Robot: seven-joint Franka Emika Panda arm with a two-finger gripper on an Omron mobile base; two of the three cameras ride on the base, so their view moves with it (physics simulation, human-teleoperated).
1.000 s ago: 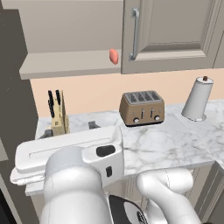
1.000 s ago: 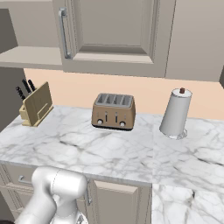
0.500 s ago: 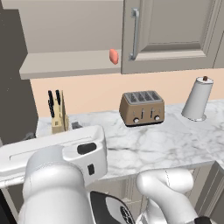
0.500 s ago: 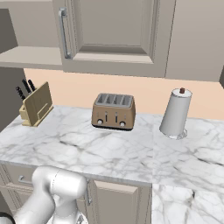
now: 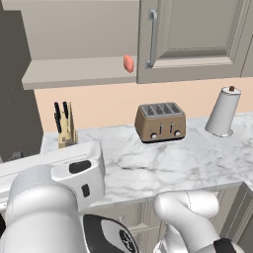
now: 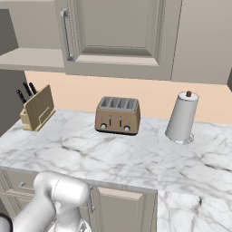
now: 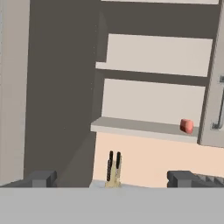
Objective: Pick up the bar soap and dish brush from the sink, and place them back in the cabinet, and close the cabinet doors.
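Cabinet (image 5: 79, 29) first, up on the wall with its left half standing open and plain shelves inside, and the hand view looks straight into it from below. One cabinet door (image 5: 192, 39) with a vertical silver bar handle (image 5: 152, 37) sits beside the open part; from the right base view that panelled door (image 6: 118, 31) faces the camera flat.

Under it runs the long marble table (image 5: 188, 163), white with grey veins, against a peach wall. To the left stands a tall dark side panel (image 5: 17, 89).

Down at the bottom, the white arm (image 5: 54, 202) bulks large in the left base view, and it shows at the lower left of the right base view (image 6: 54, 204).

On the table, a bronze four-slot toaster (image 5: 160, 122) stands near the middle, slots up and knobs facing front. Well to its right is an upright paper towel roll (image 5: 223, 111) with a dark knob on top. Well to the toaster's left, close to the wall, a wooden knife block (image 5: 65, 129) holds black-handled knives.

And there is the bar soap (image 5: 128, 63), salmon-orange, lying on the lower shelf of the cabinet near its front edge, just left of the door's edge. The hand view catches it too (image 7: 187, 126), small and bright on that shelf.

The fingers (image 7: 43, 178) show as two dark tips far apart at the bottom of the hand view, spread wide with nothing between them.
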